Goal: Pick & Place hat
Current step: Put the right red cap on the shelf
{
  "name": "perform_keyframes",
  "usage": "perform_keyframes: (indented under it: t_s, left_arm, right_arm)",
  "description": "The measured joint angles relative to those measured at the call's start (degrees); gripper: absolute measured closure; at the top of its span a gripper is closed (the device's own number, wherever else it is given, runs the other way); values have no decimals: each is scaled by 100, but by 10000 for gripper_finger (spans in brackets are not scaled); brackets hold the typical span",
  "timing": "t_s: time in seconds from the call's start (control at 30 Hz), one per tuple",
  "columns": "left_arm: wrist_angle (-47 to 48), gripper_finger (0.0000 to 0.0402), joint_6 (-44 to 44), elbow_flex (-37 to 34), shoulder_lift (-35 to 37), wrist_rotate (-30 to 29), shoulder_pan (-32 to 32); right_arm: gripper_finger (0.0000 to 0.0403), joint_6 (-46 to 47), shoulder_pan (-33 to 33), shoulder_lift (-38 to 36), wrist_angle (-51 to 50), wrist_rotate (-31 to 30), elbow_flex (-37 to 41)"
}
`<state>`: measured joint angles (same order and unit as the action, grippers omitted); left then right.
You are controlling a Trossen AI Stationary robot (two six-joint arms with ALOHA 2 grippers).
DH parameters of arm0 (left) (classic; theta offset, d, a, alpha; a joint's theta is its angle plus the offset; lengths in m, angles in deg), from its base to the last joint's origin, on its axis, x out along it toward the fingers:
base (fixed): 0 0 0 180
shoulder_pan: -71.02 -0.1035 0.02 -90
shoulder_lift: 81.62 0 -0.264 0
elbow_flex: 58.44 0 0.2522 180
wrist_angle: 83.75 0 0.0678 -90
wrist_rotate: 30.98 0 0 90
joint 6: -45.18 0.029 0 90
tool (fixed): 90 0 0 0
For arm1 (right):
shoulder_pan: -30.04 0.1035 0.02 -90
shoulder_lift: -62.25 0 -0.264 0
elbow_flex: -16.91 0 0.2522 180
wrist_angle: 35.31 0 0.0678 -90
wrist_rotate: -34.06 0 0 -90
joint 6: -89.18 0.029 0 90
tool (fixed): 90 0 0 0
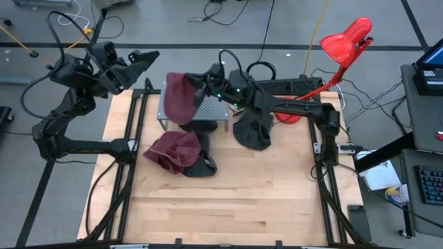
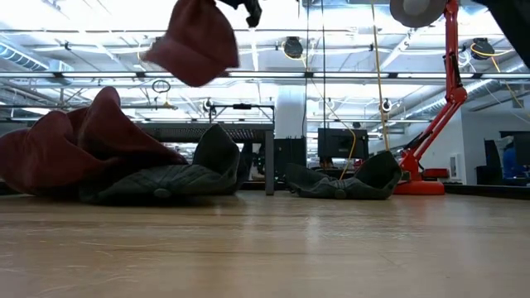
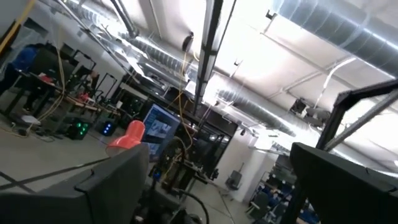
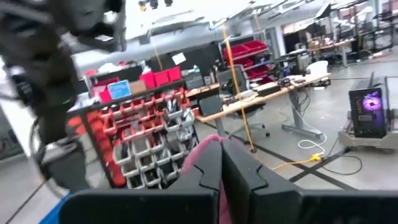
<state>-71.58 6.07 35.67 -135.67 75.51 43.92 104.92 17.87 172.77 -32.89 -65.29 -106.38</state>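
Observation:
A maroon hat (image 1: pixel 181 99) hangs in the air over the left part of a small metal rack (image 1: pixel 213 109), and it shows high up in the low view (image 2: pixel 195 41). My right gripper (image 1: pixel 199 84) is shut on it. A second maroon hat (image 1: pixel 172 151) lies crumpled on the table, against a dark hat (image 1: pixel 202 164). Another dark hat (image 1: pixel 252 131) lies to the right of the rack. My left gripper (image 1: pixel 147 57) is raised beyond the table's far left corner, open and with nothing in it (image 3: pixel 217 168). My right gripper pinches a rim of the maroon hat's cloth (image 4: pixel 198 151) between its two shut fingers (image 4: pixel 239 171). The fingers come about level from the table's right side. The hat hangs below and beside the fingers, lifted clear of the rack and the table (image 2: pixel 195 41).
A red desk lamp (image 1: pixel 346 40) stands at the far right corner, with a keyboard (image 1: pixel 285 84) to the right of the rack. The wooden table's near half (image 1: pixel 228 207) is bare. Cables lie on the floor beyond the far edge.

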Motion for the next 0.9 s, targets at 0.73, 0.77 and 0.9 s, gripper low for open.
perform_keyframes:
  t_s: [0.73, 0.77, 0.9]
  left_arm:
    - [966, 7, 878, -1, -314, -1752, 1]
    - [1078, 7, 872, -2, -332, -1824, 0]
    - [1358, 7, 789, -2, -380, -1942, 0]
  right_arm:
    - [403, 712, -865, 1032, -1126, -117, -584]
    - [403, 713, -916, 1032, -1334, -117, -584]
    - [403, 711, -1064, 1034, -2014, -105, -584]
